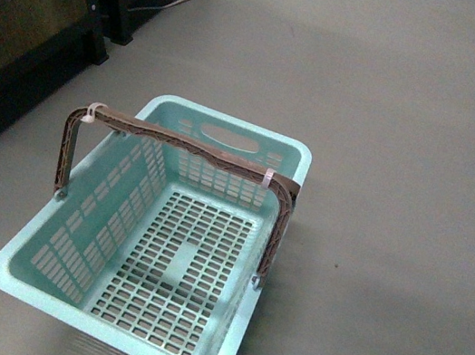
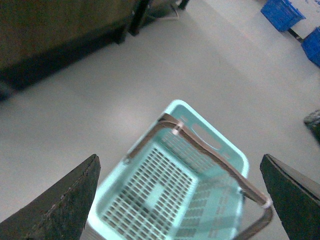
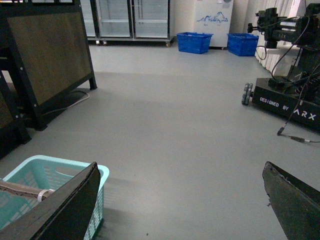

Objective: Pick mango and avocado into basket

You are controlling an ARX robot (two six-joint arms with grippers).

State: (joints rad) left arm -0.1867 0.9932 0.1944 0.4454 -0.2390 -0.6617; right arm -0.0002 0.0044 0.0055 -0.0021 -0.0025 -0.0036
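The mint-teal basket [image 1: 64,271] stands empty on the grey floor in the front view, its two brown handles [image 1: 184,143] raised together and bound by white ties. It also shows in the left wrist view [image 2: 235,155], below my open, empty left gripper [image 2: 182,200]. A corner of it shows in the right wrist view [image 3: 30,165], beside my right gripper [image 3: 182,200], which is open and empty over bare floor. No mango and no avocado is in view. Neither gripper shows in the front view.
Dark wooden shelving with black frames [image 1: 26,21] stands at the left. Another wheeled robot base [image 3: 285,102] stands at the right. Blue crates [image 3: 194,42] and glass-door fridges [image 3: 132,20] line the far wall. Grey floor [image 1: 386,167] surrounds the basket.
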